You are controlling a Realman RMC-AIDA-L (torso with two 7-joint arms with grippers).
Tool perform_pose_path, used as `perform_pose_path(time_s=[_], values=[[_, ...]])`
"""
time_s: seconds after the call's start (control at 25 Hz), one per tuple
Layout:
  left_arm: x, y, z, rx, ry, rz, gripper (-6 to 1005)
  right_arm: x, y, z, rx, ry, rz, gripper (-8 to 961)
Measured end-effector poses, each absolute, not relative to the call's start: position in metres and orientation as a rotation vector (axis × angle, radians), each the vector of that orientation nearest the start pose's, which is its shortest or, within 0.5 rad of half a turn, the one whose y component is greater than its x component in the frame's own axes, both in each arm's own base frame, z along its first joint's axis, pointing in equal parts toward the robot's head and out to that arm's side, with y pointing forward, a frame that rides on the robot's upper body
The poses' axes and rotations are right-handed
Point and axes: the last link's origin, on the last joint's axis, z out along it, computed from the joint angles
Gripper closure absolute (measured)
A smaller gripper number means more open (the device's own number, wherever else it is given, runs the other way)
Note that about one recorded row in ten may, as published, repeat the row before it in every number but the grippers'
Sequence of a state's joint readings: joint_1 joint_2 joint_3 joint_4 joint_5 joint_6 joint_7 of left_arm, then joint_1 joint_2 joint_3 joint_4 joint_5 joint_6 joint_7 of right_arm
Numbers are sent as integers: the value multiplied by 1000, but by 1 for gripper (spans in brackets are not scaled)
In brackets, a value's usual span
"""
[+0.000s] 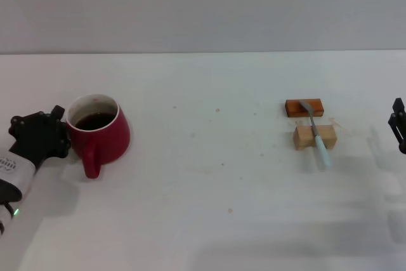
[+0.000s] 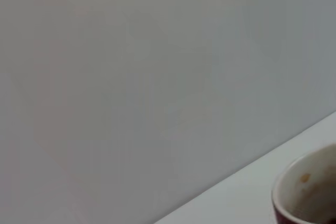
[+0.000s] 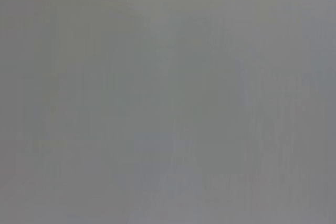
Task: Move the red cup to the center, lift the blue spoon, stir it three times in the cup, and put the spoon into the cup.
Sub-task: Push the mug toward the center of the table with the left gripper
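Note:
The red cup [image 1: 104, 132] stands at the left of the white table [image 1: 209, 220], with dark liquid inside and its handle toward me. Its rim also shows in the left wrist view [image 2: 310, 192]. My left gripper [image 1: 61, 130] is right against the cup's left side, at table level. The blue spoon [image 1: 321, 150] lies at the right, resting across two small blocks, its pale handle toward me. My right gripper [image 1: 398, 125] shows only at the right edge, a short way right of the spoon. The right wrist view shows only blank grey.
The spoon rests on an orange-brown block [image 1: 304, 107] and, nearer me, a light wooden block [image 1: 302, 138]. A grey wall runs behind the table's far edge.

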State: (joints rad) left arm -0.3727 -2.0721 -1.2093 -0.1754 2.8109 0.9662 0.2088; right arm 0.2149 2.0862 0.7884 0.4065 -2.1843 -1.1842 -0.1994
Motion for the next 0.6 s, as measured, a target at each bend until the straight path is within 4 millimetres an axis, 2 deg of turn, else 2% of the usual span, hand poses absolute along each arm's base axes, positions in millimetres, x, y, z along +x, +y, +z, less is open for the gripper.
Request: perform_pose_path(time_s=[0.6], values=[[-343,313,-47,-1896,-201,-255,1000,331,283,-31,-1526,467,559,215]])
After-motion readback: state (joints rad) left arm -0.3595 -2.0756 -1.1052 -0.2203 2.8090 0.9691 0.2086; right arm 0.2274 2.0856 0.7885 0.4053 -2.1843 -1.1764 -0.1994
